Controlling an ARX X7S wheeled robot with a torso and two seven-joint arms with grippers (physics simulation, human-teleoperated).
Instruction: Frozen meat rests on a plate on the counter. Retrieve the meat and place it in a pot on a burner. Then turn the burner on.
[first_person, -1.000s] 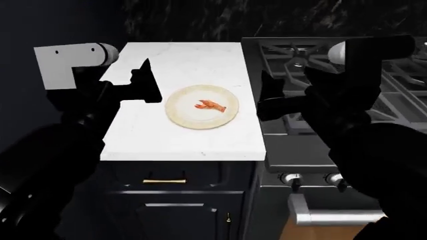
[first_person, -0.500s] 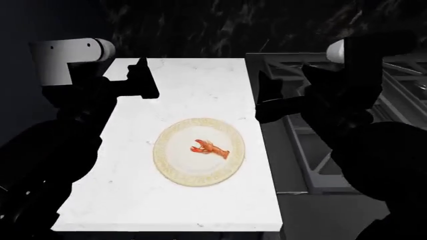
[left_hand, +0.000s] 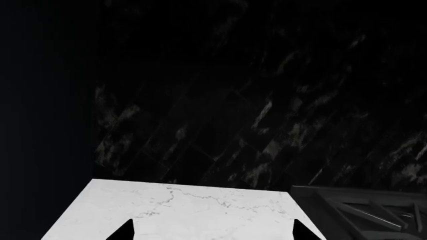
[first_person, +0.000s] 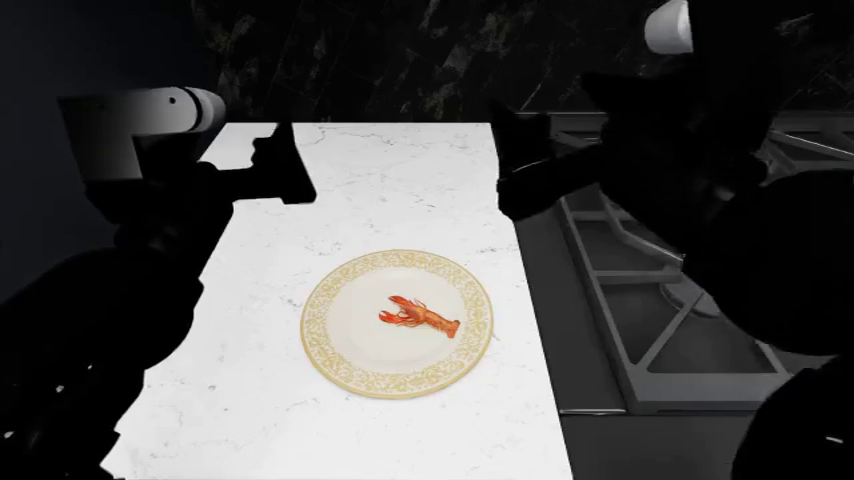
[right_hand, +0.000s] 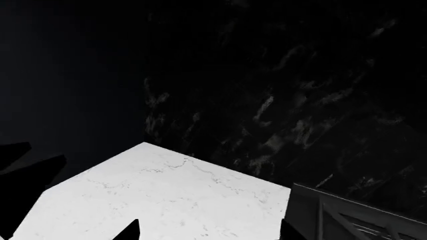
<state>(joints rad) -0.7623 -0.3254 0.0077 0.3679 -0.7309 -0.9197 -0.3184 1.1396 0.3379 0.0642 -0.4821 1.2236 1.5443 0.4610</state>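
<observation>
The frozen meat (first_person: 420, 317), a small red-orange lobster, lies in the middle of the plate (first_person: 336, 352) on the white counter (first_person: 387, 190). Both grippers hover over the counter's far half, well beyond the plate. My left gripper (first_person: 280, 160) is near the left edge, and its wrist view shows it (left_hand: 213, 234) open over bare marble. My right gripper (first_person: 523, 165) is by the counter's right edge, and its wrist view also shows it (right_hand: 210, 232) open with nothing between the fingers. The pot is out of view. A burner cap partly shows among the grate spokes.
A dark stove top with black grate bars (first_person: 641, 300) adjoins the counter on the right; its corner shows as grate (left_hand: 360, 210) and grate (right_hand: 347, 220). A dark veined backsplash (first_person: 400, 60) rises behind the counter. My dark arms cover the left and right sides of the head view.
The head view has closed in and tipped down: cabinet front and stove knobs have left the frame, and the plate looks larger and lower. The right arm sits higher in view.
</observation>
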